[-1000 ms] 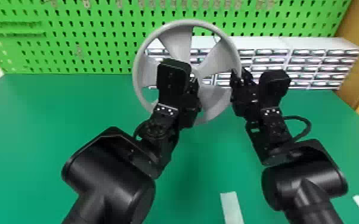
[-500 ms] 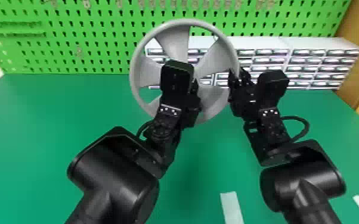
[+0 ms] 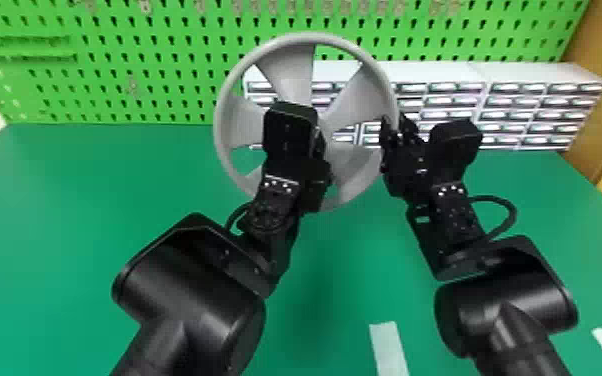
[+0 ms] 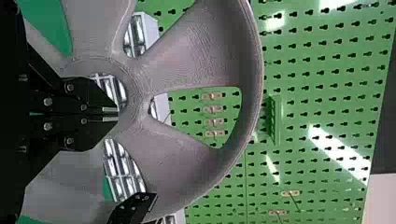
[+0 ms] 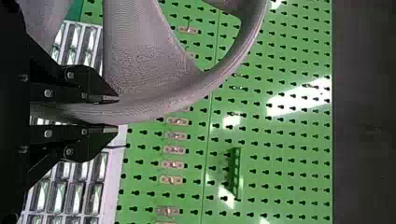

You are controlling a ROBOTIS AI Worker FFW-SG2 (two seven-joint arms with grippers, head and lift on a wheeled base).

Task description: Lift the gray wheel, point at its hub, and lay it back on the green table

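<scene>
A gray wheel [image 3: 290, 75] stands roughly upright above the green worktop [image 3: 90, 200], its rim clamped in the right tool [image 3: 395, 129]; the left tool [image 3: 315, 182] (tips together) is at the hub [image 4: 134, 95].

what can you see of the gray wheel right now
The gray wheel looks like matte, finely ridged plastic: a round rim joined by broad spokes to a hub with an open center. It is held upright above the green table, the right gripper closed on its rim. The left gripper is at the hub, fingers together; whether it touches is unclear.
</scene>
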